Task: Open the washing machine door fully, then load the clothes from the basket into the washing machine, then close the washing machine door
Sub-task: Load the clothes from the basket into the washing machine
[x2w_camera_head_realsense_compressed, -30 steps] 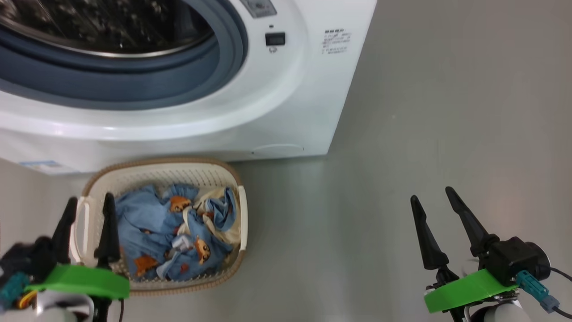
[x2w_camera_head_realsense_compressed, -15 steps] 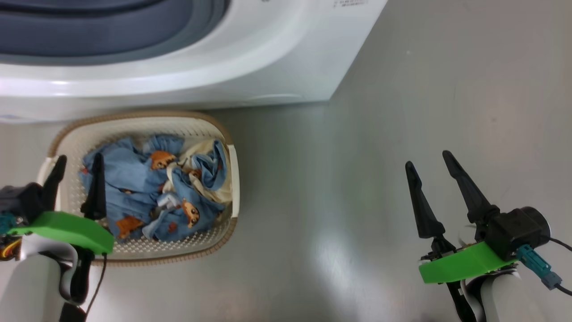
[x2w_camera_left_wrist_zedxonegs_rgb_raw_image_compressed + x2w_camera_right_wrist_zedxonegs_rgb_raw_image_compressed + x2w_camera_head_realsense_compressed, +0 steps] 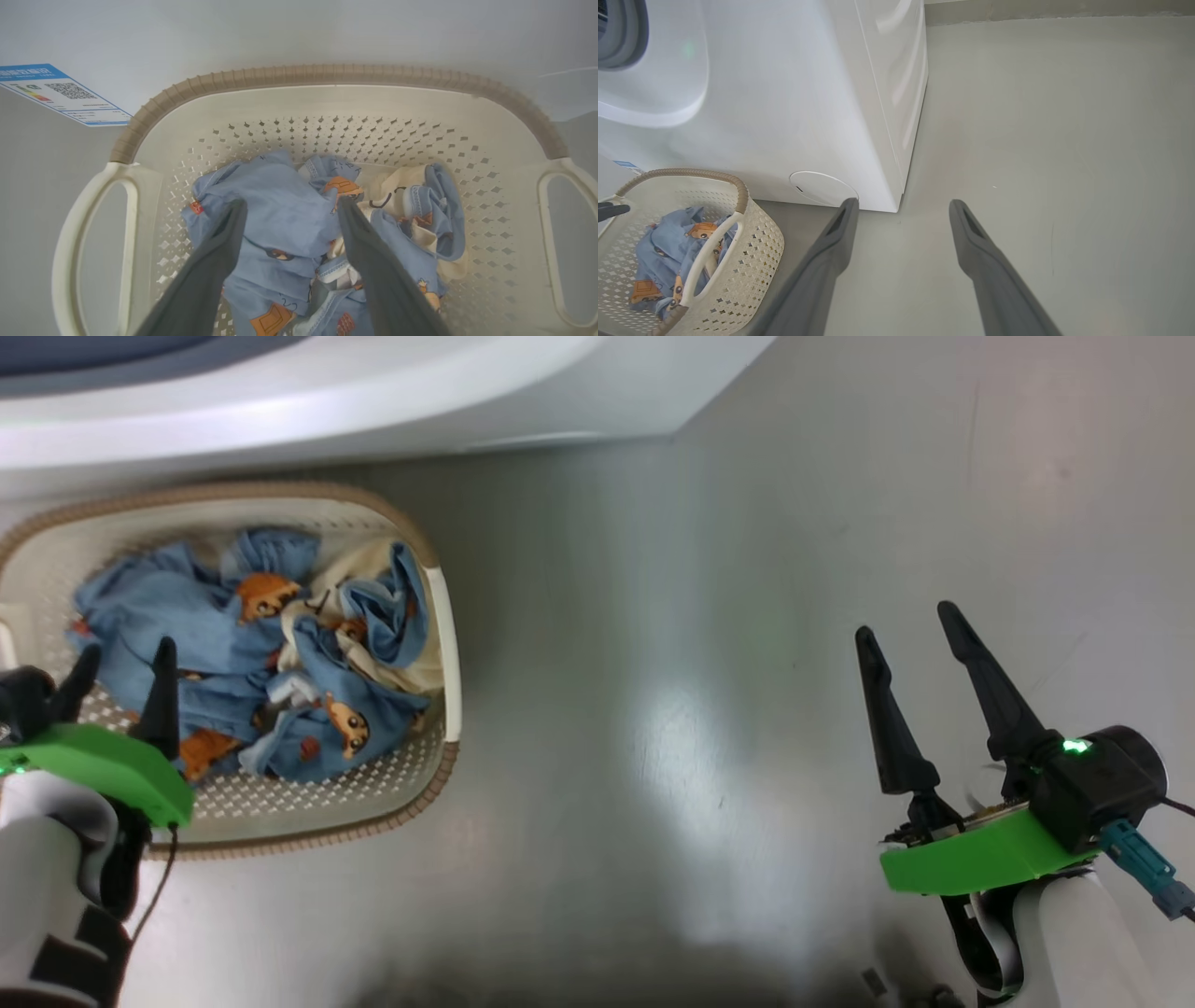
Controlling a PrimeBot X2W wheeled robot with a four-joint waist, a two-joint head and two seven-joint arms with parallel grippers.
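Loading step: the left gripper (image 3: pixel 290 203), jaws apart, is hovering over the clothes (image 3: pixel 268 189) in the basket (image 3: pixel 327 74); next it likely needs lowering and clamping fabric.

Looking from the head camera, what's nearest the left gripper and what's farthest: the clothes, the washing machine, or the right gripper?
From the left gripper:
1. the clothes, just beneath it, in the basket.
2. the washing machine, behind the basket, at the top.
3. the right gripper, far off at the lower right.
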